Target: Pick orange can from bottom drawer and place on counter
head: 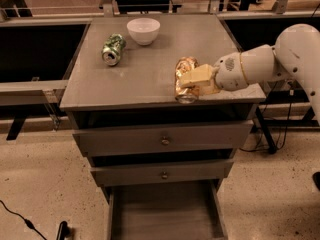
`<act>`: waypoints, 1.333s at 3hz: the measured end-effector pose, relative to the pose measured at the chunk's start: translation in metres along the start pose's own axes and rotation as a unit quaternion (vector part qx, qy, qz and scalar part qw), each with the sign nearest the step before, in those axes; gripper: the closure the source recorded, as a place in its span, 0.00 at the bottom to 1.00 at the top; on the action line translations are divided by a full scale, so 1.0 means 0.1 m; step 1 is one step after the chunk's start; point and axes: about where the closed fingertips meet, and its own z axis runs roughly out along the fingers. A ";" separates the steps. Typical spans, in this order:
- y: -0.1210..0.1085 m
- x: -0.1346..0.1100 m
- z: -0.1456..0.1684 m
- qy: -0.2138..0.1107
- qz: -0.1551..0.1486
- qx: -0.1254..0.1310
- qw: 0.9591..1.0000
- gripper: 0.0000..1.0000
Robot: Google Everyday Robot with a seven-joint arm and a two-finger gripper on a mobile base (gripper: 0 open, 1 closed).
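The cream two-finger gripper [195,79] is closed around the middle of the small shiny orange-copper metal can [185,66], at the near right edge of the flat grey counter [140,69]. The can looks light, thin-walled, easily dented and slick, so a gentle mid-body hold suits it.

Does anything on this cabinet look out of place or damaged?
The green can lies tipped on its side on the counter, beside the white bowl. The orange can, clamped in the gripper at the counter's front edge, looks slightly crumpled. The bottom drawer stands pulled open.
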 end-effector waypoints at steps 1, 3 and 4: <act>0.08 0.28 0.06 0.017 0.020 -0.061 0.998 1.00; 0.32 0.50 0.10 0.041 0.038 -0.118 0.991 0.77; 0.32 0.50 0.10 0.042 0.038 -0.119 0.991 0.54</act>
